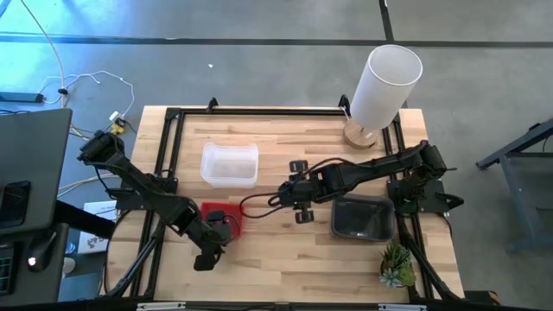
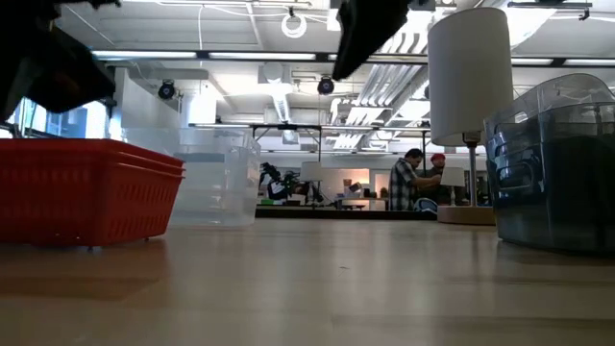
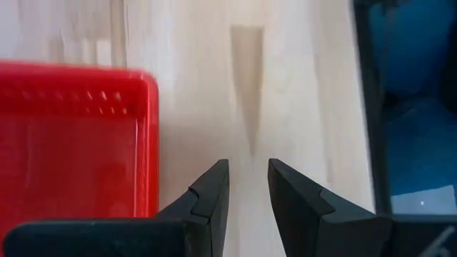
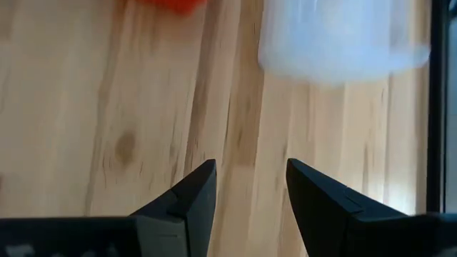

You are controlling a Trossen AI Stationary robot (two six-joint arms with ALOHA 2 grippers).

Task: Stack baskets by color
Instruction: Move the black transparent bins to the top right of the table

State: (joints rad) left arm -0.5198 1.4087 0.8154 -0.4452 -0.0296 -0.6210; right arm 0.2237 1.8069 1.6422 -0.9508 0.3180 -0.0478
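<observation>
A stack of red baskets [image 1: 220, 214] [image 2: 86, 190] rests on its base at the table's near left. Clear baskets [image 1: 229, 164] [image 2: 216, 178] stand stacked behind it, and dark smoky baskets [image 1: 363, 216] [image 2: 557, 168] sit stacked at the right. My left gripper [image 1: 226, 228] [image 3: 248, 178] hovers open beside the red stack's [image 3: 71, 143] corner, with only bare wood between its fingers. My right gripper [image 1: 278, 197] [image 4: 251, 178] hangs open over the table's middle, pointing toward the clear stack [image 4: 343, 43] and holding nothing.
A tall white cylinder [image 1: 384, 82] [image 2: 468, 77] on a wooden foot stands at the far right corner. A small green plant [image 1: 397, 264] sits at the near right corner. Black frame rails [image 1: 166, 155] run along the table's sides. Bare wood [image 1: 285, 259] lies at the near middle.
</observation>
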